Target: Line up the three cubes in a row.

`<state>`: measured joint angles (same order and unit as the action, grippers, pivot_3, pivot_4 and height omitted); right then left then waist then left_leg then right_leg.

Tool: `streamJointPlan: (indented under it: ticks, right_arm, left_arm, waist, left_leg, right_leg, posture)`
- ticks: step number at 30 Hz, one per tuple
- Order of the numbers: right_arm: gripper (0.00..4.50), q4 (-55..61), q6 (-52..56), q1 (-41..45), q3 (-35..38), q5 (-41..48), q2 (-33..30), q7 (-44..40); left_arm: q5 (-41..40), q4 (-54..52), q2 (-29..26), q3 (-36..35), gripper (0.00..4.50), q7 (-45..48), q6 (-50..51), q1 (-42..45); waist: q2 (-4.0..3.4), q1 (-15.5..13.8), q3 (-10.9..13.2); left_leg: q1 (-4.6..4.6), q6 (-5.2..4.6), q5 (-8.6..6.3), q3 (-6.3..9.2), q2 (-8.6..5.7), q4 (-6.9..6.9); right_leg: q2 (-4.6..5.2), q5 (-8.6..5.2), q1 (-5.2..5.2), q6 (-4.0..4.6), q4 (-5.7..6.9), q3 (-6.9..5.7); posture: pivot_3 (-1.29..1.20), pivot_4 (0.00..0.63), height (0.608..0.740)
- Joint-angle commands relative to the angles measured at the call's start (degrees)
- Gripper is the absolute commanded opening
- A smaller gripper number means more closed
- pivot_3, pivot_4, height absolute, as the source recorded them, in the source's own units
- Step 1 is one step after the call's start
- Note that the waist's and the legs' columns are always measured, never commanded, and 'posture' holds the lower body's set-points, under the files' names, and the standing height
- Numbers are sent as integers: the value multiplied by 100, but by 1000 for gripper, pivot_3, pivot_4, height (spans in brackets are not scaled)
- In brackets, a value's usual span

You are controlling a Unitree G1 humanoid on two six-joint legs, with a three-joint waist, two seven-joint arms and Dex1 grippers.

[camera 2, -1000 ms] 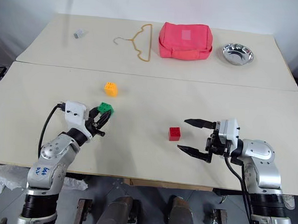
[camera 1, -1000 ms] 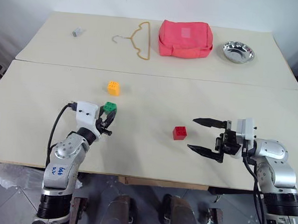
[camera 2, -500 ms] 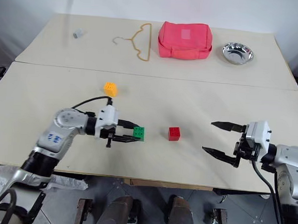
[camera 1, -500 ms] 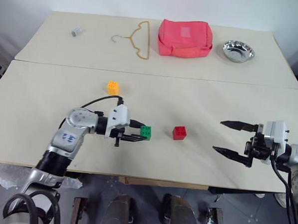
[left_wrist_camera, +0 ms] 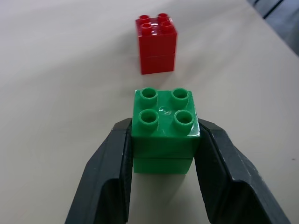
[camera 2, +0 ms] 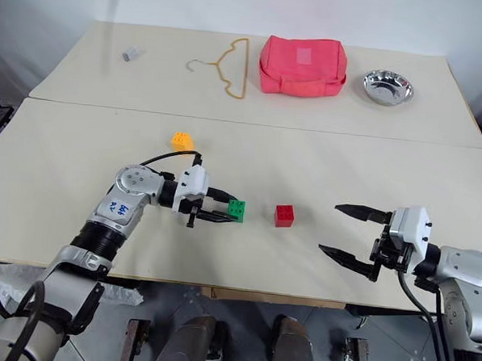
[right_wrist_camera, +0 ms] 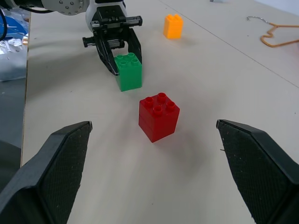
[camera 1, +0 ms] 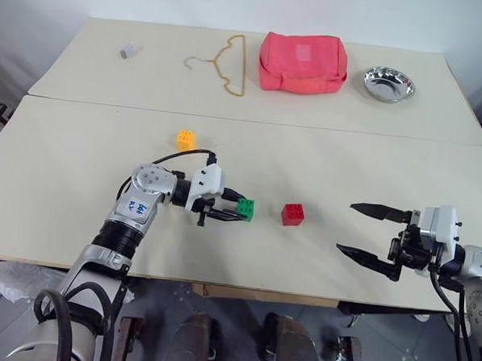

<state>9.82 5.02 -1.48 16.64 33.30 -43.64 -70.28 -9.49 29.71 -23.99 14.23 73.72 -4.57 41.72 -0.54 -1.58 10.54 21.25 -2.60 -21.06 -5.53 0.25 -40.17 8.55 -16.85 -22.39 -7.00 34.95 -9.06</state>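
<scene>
Here, on the far table at the left lies a small grey object (camera 1: 129,52), and to its right a yellow wire hanger (camera 1: 222,63). On the near table (camera 1: 55,187), the orange-yellow cube (camera 1: 186,140) sits left of centre, well apart from the other two and farther back than they are. Nearer and to its right, the left gripper (camera 1: 233,208) reaches in from the left with its fingers level over the tabletop, and the green cube (camera 1: 245,209) stands upright on the table between them, studs up. In the left wrist view the two black fingers (left_wrist_camera: 110,177) lie along the cube's two sides; whether they press it or just flank it cannot be told. The red cube (camera 1: 292,214) stands just to the right of the green one, apart from it with a strip of bare table between, both at about the same depth on the table. Farther back, the pink pouch (camera 1: 302,63) rests on the far table, and to its right a shiny metal bowl (camera 1: 388,84). At the near right, the right gripper (camera 1: 371,234) hovers by the table's near edge with its fingers spread wide, holding nothing, pointing left toward the red cube and well apart from it.
</scene>
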Motion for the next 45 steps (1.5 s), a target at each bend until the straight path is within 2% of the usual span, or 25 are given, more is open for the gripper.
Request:
streamJointPlan:
  ticks: [1,5,6,10,13,16,19,22,28,31,37,41,45]
  right_arm:
    - [4500,193,8,60,-39,135,77,5]
    - [4500,276,36,375,-166,235,275,139]
    - [4500,340,171,499,-224,314,332,233]
    - [4500,482,332,705,-454,367,473,292]
    - [4500,383,156,822,-588,237,611,291]
    - [4500,-71,-154,1211,-806,30,912,284]
    - [4500,-185,-383,1426,-842,52,1077,167]
    - [4500,-202,-521,1457,-884,24,1100,49]
    - [4500,-307,-613,1470,-857,8,1008,-75]
    - [4500,-431,-639,1524,-828,-25,972,-125]
    - [4500,-552,-631,1584,-912,-103,973,-154]
    - [4500,-570,-638,1561,-907,-174,944,-145]
    - [4500,-550,-652,1561,-895,-242,954,-46]
  left_arm:
    - [-139,-131,44,-255,3077,-174,95,-35]
    - [-468,-967,-162,-858,4391,-539,54,-666]
    - [-614,-1339,-290,-1115,4482,-648,111,-996]
    - [-1402,-2762,-566,-2045,4482,-945,270,-2282]
    - [-1880,-3667,-666,-2661,4482,-1622,1060,-3053]
    - [-1728,-4229,-352,-3904,4482,-2901,940,-4314]
    - [-1557,-4325,162,-4690,4482,-4024,696,-4920]
    - [-1423,-4509,442,-4983,4482,-4545,664,-5449]
    - [-1737,-5257,763,-4625,4482,-4642,901,-6126]
    - [-1614,-5438,673,-4324,4482,-4831,1140,-5889]
    - [-1676,-4747,0,-3483,4482,-5705,3300,-3394]
    - [-1377,-3952,-272,-2718,4482,-5847,4356,-1849]
    - [-966,-2549,-205,-2457,4482,-6120,4406,-632]
  waist:
    - [2,8,1]
    - [1,66,1]
    - [1,85,1]
    - [1,169,1]
    - [6,93,4]
    - [7,123,3]
    - [7,146,3]
    - [12,47,2]
    - [16,4,-1]
    - [15,30,-1]
    - [17,7,-3]
    - [18,34,-3]
    - [19,37,-2]
  left_leg:
    - [1,0,0,0,0,0]
    - [0,0,0,-1,17,1]
    - [-2,0,0,-3,23,1]
    - [-3,4,0,3,34,3]
    - [-3,4,-1,12,32,0]
    - [-12,1,-2,15,28,-9]
    - [-16,3,-3,18,31,-3]
    - [-13,3,-3,24,31,-5]
    - [-14,-5,-12,24,26,-5]
    - [-19,-3,-13,23,30,-5]
    - [-20,1,-4,23,27,-12]
    - [-11,1,-5,14,18,-1]
    - [-6,4,-3,5,16,7]
  right_leg:
    - [-1,0,0,0,0,-1]
    - [-2,0,-4,0,2,1]
    - [-3,0,-5,0,2,3]
    - [-6,-2,-5,5,5,1]
    - [-1,-2,2,5,2,1]
    - [4,0,15,2,-3,9]
    - [1,0,19,2,-10,8]
    - [1,0,21,3,-10,2]
    - [8,1,30,1,-25,5]
    - [4,1,32,2,-23,6]
    - [0,4,33,7,-7,-2]
    - [-1,4,13,6,-7,-3]
    - [-6,3,1,5,-1,-3]
  posture:
    - [0,150,740]
    - [0,150,740]
    - [0,150,740]
    - [0,150,740]
    - [0,150,740]
    - [0,150,740]
    - [0,150,740]
    - [0,150,740]
    - [0,150,740]
    - [0,150,740]
    - [0,150,740]
    - [0,150,740]
    - [0,150,740]
